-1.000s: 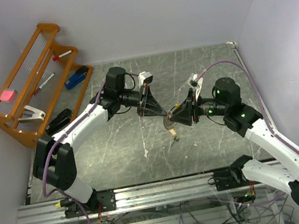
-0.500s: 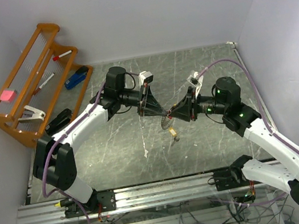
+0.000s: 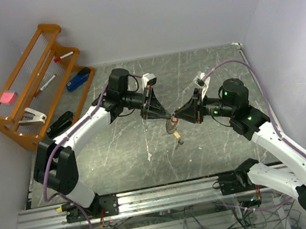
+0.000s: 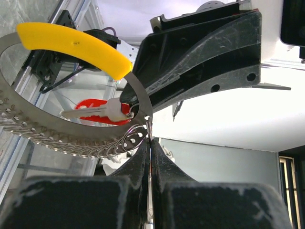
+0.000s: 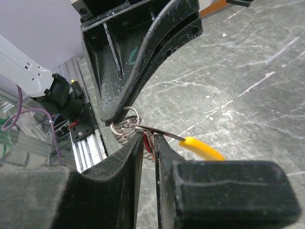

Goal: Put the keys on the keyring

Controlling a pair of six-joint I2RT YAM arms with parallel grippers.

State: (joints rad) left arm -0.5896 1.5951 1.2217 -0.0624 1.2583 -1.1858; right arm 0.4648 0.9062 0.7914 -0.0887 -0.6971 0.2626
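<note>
Above mid-table the left gripper (image 4: 150, 143) stays clenched on the ring (image 4: 57, 136), held aloft. The right gripper (image 5: 148, 139) has just narrowed and seems to pinch the red key (image 4: 95, 103) at the ring's edge, so threading looks underway.

Bright, even light, soft shadows, pale glare on the table (image 3: 119, 156), near fingers (image 4: 135, 174) soft, perhaps out of focus.

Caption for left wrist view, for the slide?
Left gripper pinches the beaded silvery metal keyring, yellow-tagged; right gripper tips at the small red-headed key.
</note>
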